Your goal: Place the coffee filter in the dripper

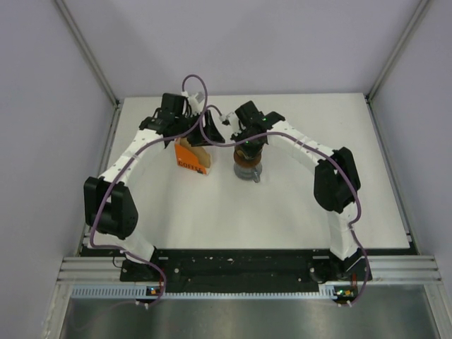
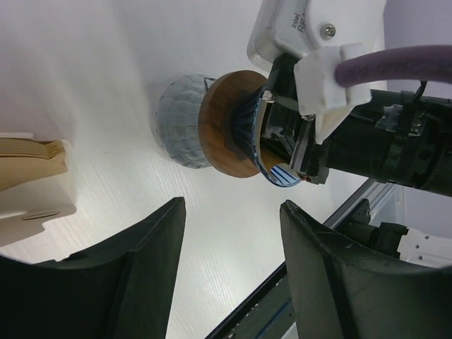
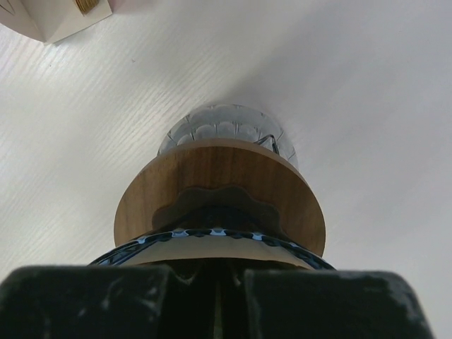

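The dripper (image 1: 247,167), dark with a ribbed blue-black rim and a round wooden collar, sits on a clear grey cup (image 3: 226,123). It also shows in the left wrist view (image 2: 226,123) and the right wrist view (image 3: 212,191). The tan coffee filter (image 3: 212,248) lies inside the dripper's rim. My right gripper (image 3: 226,272) is directly over it, jaws together on the paper, and shows in the top view (image 1: 251,145). My left gripper (image 2: 233,212) is open and empty, just left of the dripper and above the table (image 1: 210,134).
The orange pack printed "COFFEE" (image 1: 192,159) stands left of the dripper with tan filters stacked inside (image 2: 32,176); its corner shows in the right wrist view (image 3: 56,14). Both arms crowd the back middle of the white table (image 1: 296,212).
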